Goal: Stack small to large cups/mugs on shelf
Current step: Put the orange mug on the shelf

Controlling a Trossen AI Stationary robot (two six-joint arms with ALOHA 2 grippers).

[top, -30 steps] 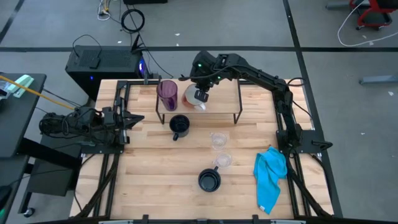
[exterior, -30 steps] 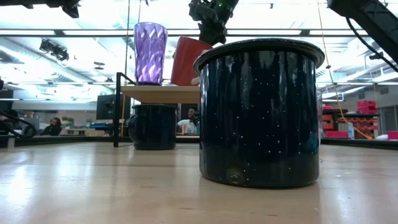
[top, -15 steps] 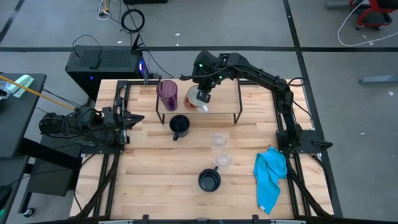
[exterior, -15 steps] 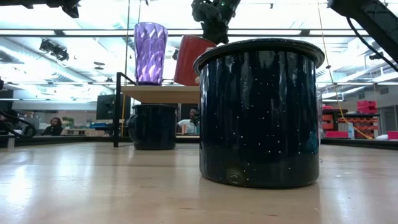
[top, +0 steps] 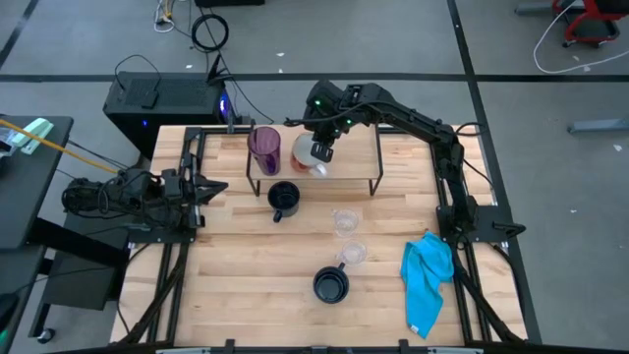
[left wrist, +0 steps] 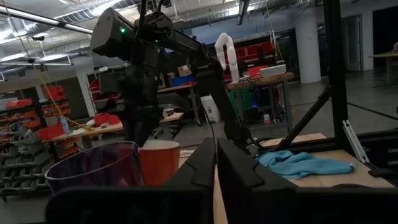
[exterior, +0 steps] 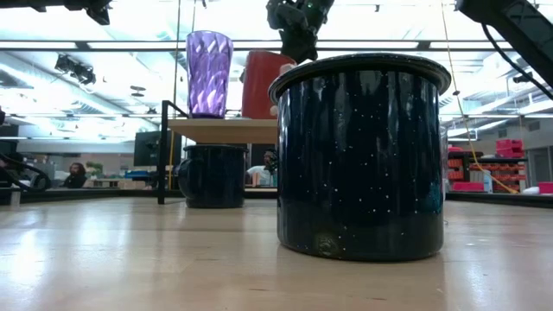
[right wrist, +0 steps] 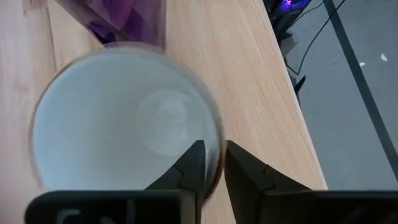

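The white-and-orange mug (top: pixel 308 159) stands on the wooden shelf (top: pixel 356 155), just right of the purple tumbler (top: pixel 263 147). In the low view the mug (exterior: pixel 262 85) is upright beside the tumbler (exterior: pixel 209 73). My right gripper (right wrist: pixel 211 163) is shut on the mug from above. One dark mug (top: pixel 284 198) sits on the table at the shelf's front. The other dark mug (top: pixel 331 285) stands near the front edge. Two clear glasses (top: pixel 345 221) (top: pixel 352 254) stand between them. My left gripper (left wrist: pixel 216 168) is shut and empty at the table's left side. My right gripper pinches the mug's rim (right wrist: pixel 214 146), with one finger (right wrist: pixel 191 163) inside the white bowl and the other finger (right wrist: pixel 241 169) outside the wall. The fingers come from above, pointing down. The mug is upright, and its base appears to rest on the shelf top.
A blue cloth (top: pixel 428 280) lies at the table's right front. The shelf to the right of the mug is bare wood. A black box (top: pixel 162 98) sits beyond the table's far left corner.
The white-and-orange mug, tilted in my right gripper a second ago, has turned upright and settled beside the purple tumbler on the shelf. The gripper stays shut on it.
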